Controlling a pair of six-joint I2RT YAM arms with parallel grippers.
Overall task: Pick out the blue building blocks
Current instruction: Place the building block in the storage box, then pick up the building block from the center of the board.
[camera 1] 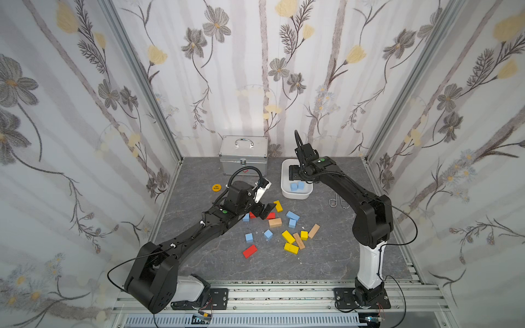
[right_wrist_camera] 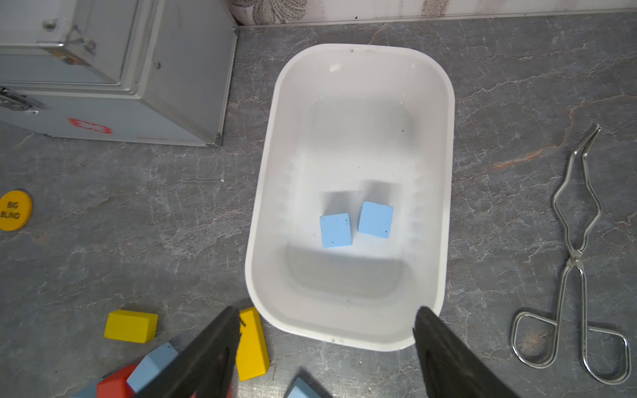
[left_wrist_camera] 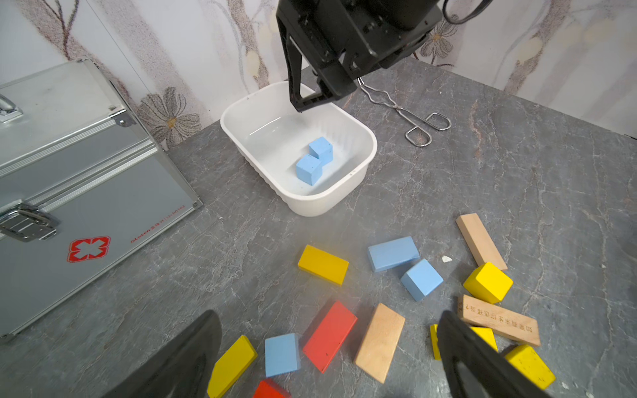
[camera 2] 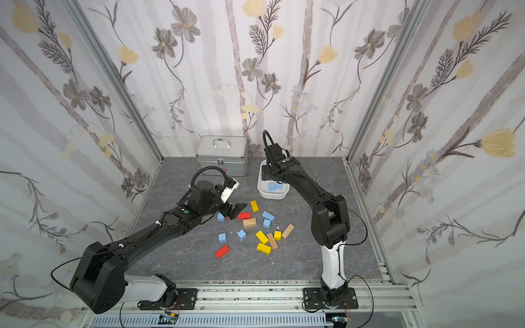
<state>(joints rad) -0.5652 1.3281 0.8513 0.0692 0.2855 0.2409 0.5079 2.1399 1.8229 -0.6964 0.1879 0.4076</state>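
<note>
Two blue building blocks, both cubes (right_wrist_camera: 336,230) (right_wrist_camera: 375,220), lie side by side in the white tub (right_wrist_camera: 265,206). My right gripper (right_wrist_camera: 326,310) hangs open and empty over the tub, seen in both top views (camera 1: 295,173) (camera 2: 267,173). More blue blocks sit loose on the table: a long brick (camera 1: 292,215), a cube (camera 1: 292,223) beside it, and cubes (camera 1: 268,234) (camera 1: 249,237) (camera 1: 246,217) further left. My left gripper (left_wrist_camera: 327,318) is wide open just above the pile (camera 1: 264,210), holding nothing. A blue cube (left_wrist_camera: 282,355) lies below and between its fingers.
Red (camera 1: 250,251), yellow (camera 1: 288,237) and tan (camera 1: 275,222) blocks are mixed among the blue ones. A silver case (camera 1: 244,154) stands at the back wall left of the tub. Metal tongs (camera 1: 338,201) lie right of the tub, a yellow disc (camera 1: 216,187) left of it.
</note>
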